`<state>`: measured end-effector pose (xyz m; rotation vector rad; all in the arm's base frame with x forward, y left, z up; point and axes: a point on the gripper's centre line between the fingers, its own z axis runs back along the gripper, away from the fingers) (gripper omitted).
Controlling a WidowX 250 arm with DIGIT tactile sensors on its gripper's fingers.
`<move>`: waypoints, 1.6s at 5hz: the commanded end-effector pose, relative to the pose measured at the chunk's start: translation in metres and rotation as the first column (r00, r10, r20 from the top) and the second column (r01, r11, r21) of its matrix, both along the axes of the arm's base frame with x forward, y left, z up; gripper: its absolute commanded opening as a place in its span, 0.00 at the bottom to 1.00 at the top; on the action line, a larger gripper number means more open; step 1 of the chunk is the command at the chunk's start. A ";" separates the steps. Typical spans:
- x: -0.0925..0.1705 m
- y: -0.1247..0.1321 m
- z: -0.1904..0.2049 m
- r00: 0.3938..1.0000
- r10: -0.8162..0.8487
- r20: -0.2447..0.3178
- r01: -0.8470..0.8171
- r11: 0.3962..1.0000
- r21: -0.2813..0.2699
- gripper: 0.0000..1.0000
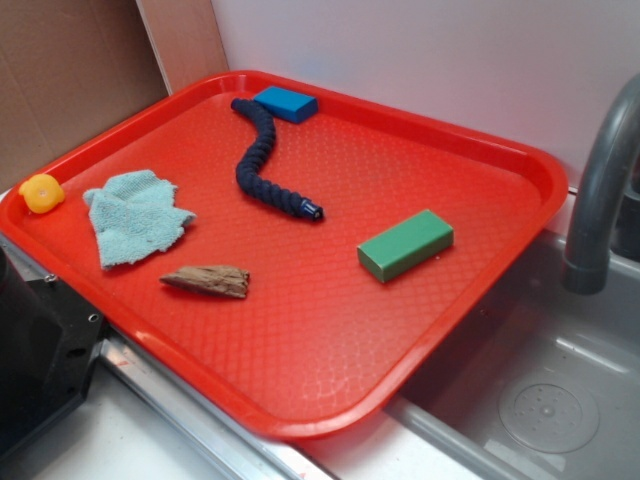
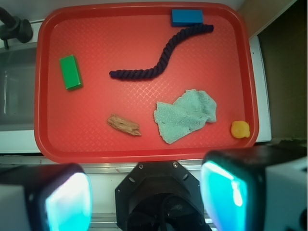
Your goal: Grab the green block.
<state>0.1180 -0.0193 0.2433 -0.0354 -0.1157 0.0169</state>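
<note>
Gripper (image 2: pixel 147 195) hanging high over the tray's (image 2: pixel 144 151) near rim, fingers (image 2: pixel 65 202) spread wide, pinching nothing. Green block (image 2: pixel 70 72) lying flat at about 10 o'clock in the wrist view, well apart from rope (image 2: pixel 161 60), wood chip (image 2: pixel 124 125) and cloth (image 2: pixel 185 115).

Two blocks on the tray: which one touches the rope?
The blue block, at the tray's far edge against the rope's end. The green block lies alone.
</note>
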 end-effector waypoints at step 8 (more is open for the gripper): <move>0.130 -0.147 -0.212 0.940 -0.337 0.054 0.340 0.939 -0.061 1.00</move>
